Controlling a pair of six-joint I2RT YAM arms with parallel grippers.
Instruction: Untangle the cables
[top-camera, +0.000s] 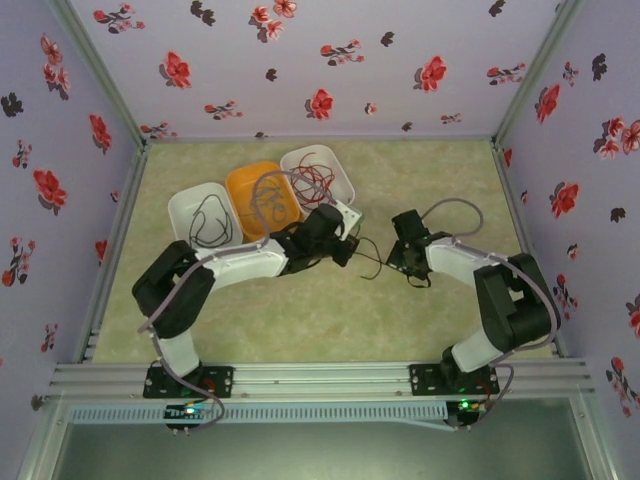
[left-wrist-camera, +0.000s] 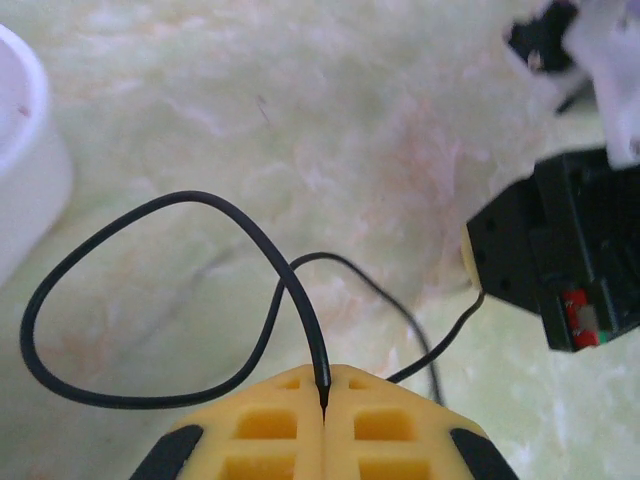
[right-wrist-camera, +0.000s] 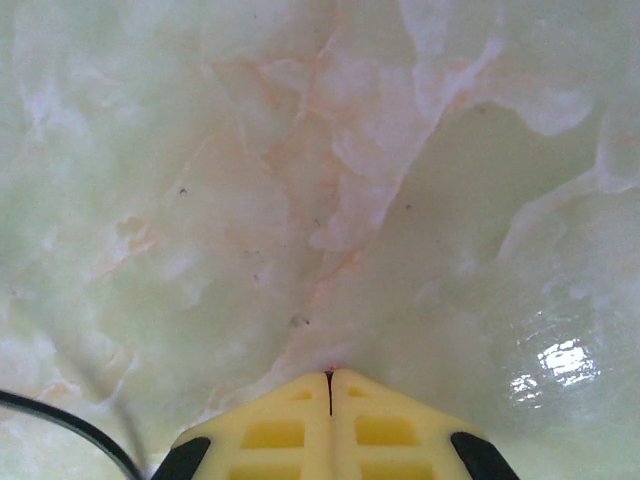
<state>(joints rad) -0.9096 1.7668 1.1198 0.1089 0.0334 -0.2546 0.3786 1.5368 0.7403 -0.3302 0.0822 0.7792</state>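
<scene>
Marbled table (top-camera: 300, 320), looped black cable (left-wrist-camera: 190, 196)

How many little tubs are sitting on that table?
3, side by side: the left white tub, the orange tub in the middle, the right white tub. No others seem hidden.

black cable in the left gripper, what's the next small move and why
Probably lift the left gripper slightly, toward the white bin holding a black wire: it is shut on the black cable, whose loop lies alone on the table.
</scene>
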